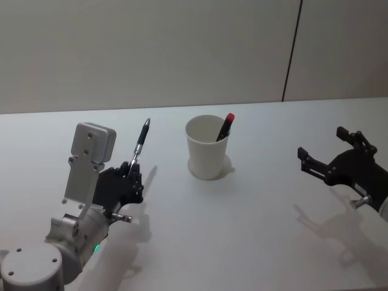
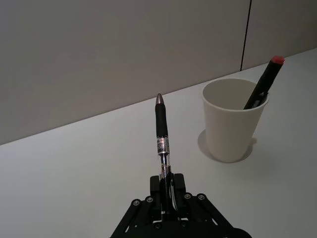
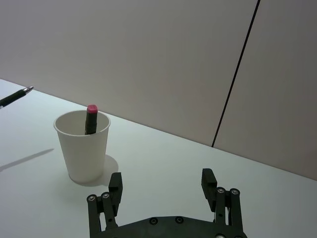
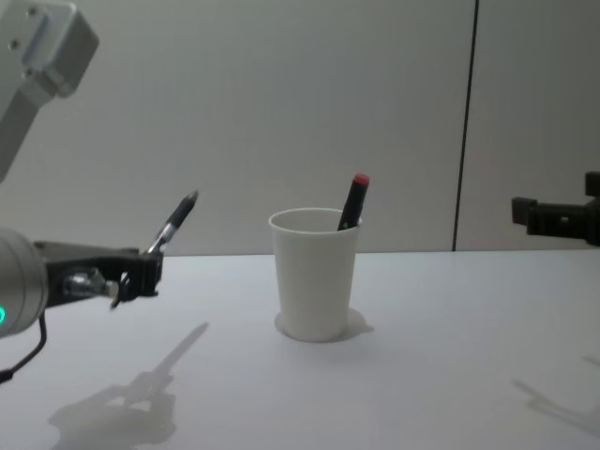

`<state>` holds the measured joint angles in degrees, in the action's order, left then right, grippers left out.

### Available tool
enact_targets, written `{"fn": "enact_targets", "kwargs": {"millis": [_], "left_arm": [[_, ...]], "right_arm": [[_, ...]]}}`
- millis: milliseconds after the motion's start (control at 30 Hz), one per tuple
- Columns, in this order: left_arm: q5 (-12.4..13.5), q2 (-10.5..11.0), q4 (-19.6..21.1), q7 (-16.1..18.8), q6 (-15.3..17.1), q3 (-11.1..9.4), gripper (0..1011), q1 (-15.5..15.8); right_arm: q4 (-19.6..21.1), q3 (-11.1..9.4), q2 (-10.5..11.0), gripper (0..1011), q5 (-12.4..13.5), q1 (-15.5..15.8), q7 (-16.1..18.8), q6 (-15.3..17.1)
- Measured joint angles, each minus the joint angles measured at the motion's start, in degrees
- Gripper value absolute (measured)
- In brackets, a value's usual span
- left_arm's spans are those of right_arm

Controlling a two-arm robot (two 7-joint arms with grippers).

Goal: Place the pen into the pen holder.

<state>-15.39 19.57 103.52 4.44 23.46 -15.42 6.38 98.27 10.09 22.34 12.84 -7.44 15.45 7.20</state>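
Plastic pen [image 2: 162, 144]: light, stiff, slick; left jaws are gripping its rear end.
Pen holder [image 1: 207, 151]: thin paper, tipping easily.
Right jaws: idling spread wide over the counter [image 1: 273, 242], right side.

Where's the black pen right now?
In the head view, the black pen is clamped in the left gripper, held above the table, left of the white cup.
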Motion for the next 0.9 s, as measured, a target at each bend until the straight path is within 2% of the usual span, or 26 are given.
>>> {"fn": "enact_targets", "kwargs": {"millis": [333,433,467,533,633,900], "left_arm": [[0.76,0.64,-2.59,-8.67,-7.09,0.55,175,2.12],[0.83,0.69,-3.88,-12.26,-9.69,0.68,175,3.15],[0.83,0.69,-3.88,-12.26,-9.69,0.68,175,3.15],[0.84,0.67,-4.97,-15.16,-11.78,0.71,175,4.01],[0.83,0.62,-5.55,-16.76,-12.84,0.71,175,4.49],[0.43,0.04,-8.62,-24.61,-17.92,0.5,175,6.89]], "right_arm": [[0.0,0.0,0.0,1001,0.0,0.0,0.0,0.0],[0.0,0.0,0.0,1001,0.0,0.0,0.0,0.0],[0.0,0.0,0.0,1001,0.0,0.0,0.0,0.0],[0.0,0.0,0.0,1001,0.0,0.0,0.0,0.0],[0.0,0.0,0.0,1002,0.0,0.0,0.0,0.0],[0.0,0.0,0.0,1001,0.0,0.0,0.0,0.0]]}}
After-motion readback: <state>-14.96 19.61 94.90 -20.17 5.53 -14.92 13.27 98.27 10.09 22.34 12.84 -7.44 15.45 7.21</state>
